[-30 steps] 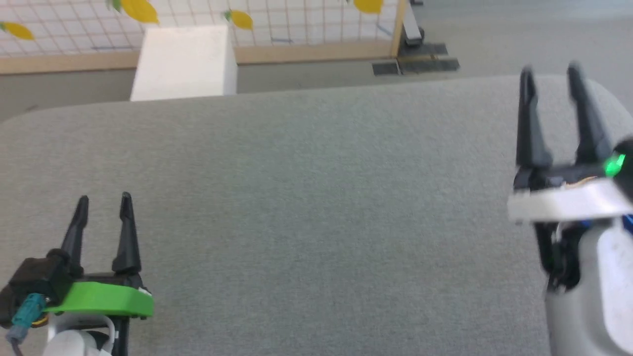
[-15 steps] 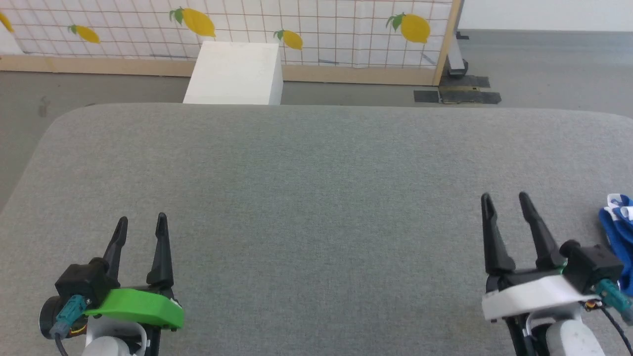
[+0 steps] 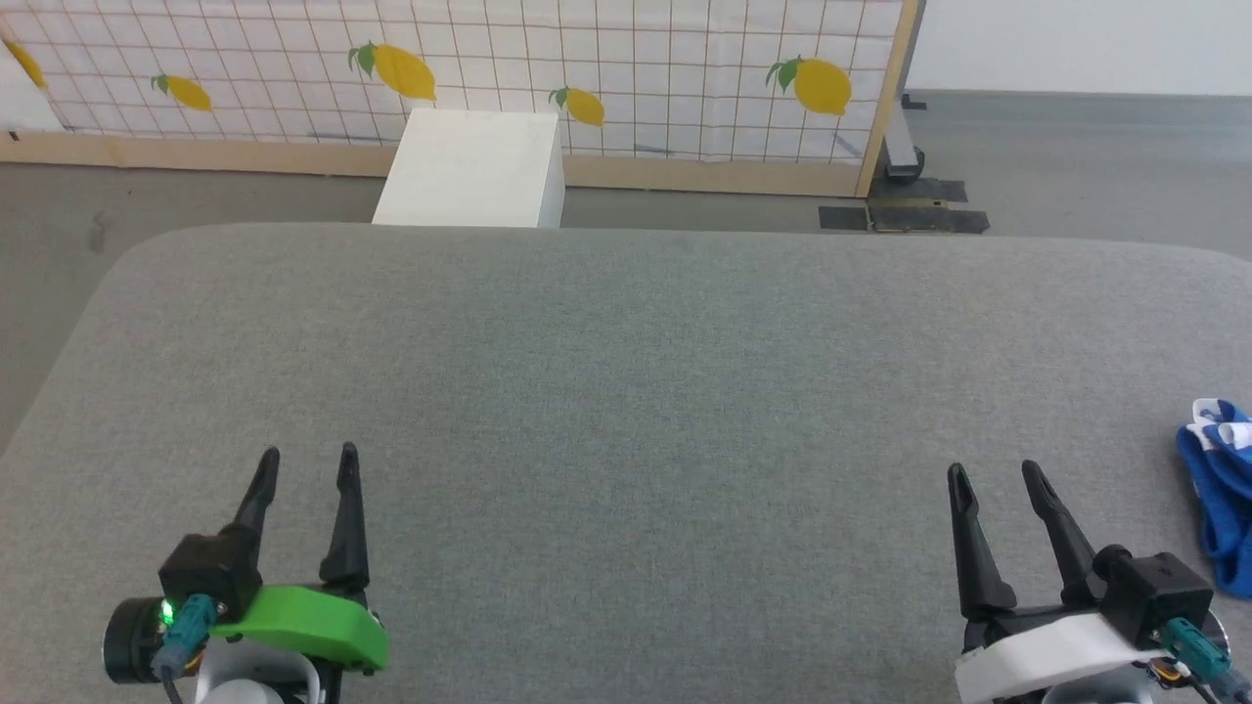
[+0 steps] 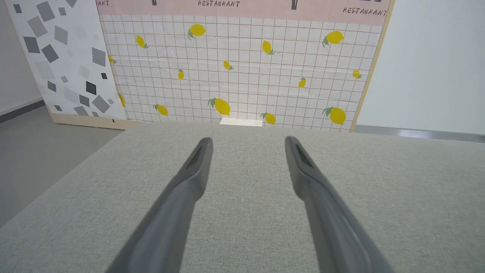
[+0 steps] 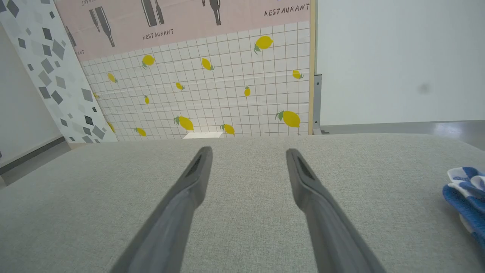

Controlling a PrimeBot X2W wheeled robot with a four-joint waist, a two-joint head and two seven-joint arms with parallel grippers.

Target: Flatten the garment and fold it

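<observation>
You'll find the garment (image 3: 1218,499) at the far right edge of the head view. It is a bunched heap of bright blue fabric with white bands near its top, and the frame cuts it off. It lies crumpled on the grey padded surface (image 3: 626,391). In the right wrist view it sits off to the right of the fingers, apart from them.

Your left gripper (image 3: 309,452) is at the lower left, fingers pointing away from you and spread apart, holding nothing. Your right gripper (image 3: 993,467) mirrors it at the lower right, likewise parted, near the garment but not touching it.

The surface is a fine grey weave with rounded far corners. Beyond it, left to right, stand a panel of grey squares (image 4: 64,57), a white box (image 3: 474,166) against a lemon-print grid panel (image 3: 636,78), black tape patches (image 3: 905,217) on the grey floor, and a plain white wall (image 5: 398,57).
</observation>
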